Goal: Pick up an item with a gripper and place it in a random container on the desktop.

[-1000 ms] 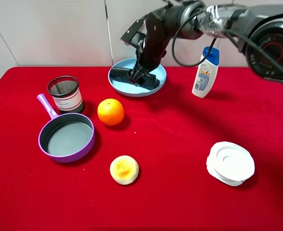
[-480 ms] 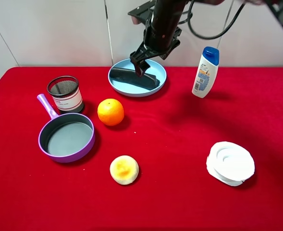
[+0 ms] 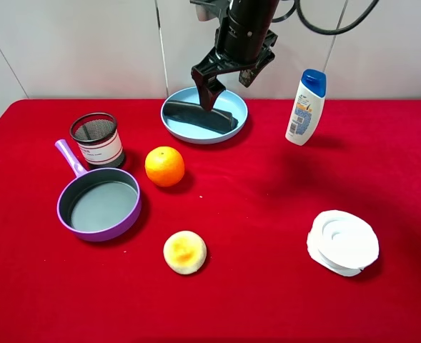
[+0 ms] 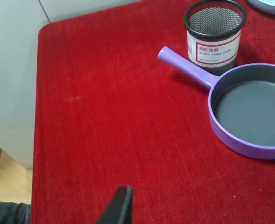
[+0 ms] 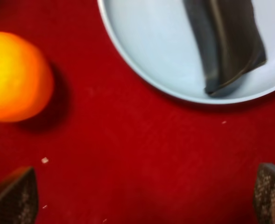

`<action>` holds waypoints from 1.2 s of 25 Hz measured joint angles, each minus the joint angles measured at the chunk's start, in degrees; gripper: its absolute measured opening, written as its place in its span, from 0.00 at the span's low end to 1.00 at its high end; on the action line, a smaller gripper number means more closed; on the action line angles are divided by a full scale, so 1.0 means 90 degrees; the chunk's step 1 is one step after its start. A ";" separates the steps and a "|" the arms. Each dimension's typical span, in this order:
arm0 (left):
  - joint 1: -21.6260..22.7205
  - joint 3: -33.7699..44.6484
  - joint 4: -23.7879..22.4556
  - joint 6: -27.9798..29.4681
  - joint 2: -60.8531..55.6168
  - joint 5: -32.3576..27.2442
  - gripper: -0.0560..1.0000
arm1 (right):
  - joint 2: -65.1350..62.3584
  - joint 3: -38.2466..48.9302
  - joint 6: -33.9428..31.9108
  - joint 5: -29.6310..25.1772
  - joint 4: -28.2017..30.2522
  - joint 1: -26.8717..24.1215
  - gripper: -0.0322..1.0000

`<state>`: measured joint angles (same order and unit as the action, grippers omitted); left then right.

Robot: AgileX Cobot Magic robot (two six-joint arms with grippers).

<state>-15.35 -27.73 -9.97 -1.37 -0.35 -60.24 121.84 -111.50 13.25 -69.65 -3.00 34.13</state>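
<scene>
The black soft case (image 3: 198,116) lies in the light-blue plate (image 3: 236,107) at the back of the red desktop (image 3: 267,200). My right gripper (image 3: 229,87) hangs above the plate, open and empty, clear of the case. In the right wrist view the case (image 5: 226,42) rests inside the plate (image 5: 146,51), with my two fingertips (image 5: 13,196) spread wide apart at the frame's edge. My left gripper shows only as one dark finger (image 4: 118,207) over the red cloth near the table's left edge.
An orange (image 3: 164,166), a purple-handled pan (image 3: 99,204) and a black mesh cup (image 3: 96,138) stand on the left. A round bun (image 3: 184,251) lies at the front middle. A shampoo bottle (image 3: 306,107) stands back right, a white lid (image 3: 343,241) front right.
My right gripper has let go of the case and risen from the plate with its jaws open. The case stays lying in the plate.
</scene>
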 joint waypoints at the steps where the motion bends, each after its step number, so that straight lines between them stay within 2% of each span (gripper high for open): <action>1: 0.0000 0.0000 0.0000 0.0000 0.0000 0.0000 0.95 | -0.0090 0.0117 0.0000 0.0000 -0.0041 0.0000 0.70; 15: 0.0000 0.0000 0.0000 0.0000 0.0000 0.0000 0.95 | -0.1857 0.2432 -0.0151 0.0035 -0.0122 0.0000 0.70; 25: 0.0000 0.0000 0.0000 0.0000 0.0000 0.0000 0.95 | -0.3380 0.4360 -0.0481 0.0709 -0.0144 0.0000 0.70; 30: 0.0000 0.0000 0.0000 0.0000 0.0000 0.0000 0.95 | -0.4232 0.5173 -0.0572 0.0859 -0.0144 0.0000 0.70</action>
<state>-15.35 -27.73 -9.97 -1.37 -0.35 -60.24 83.75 -64.94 8.10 -61.92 -4.29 34.13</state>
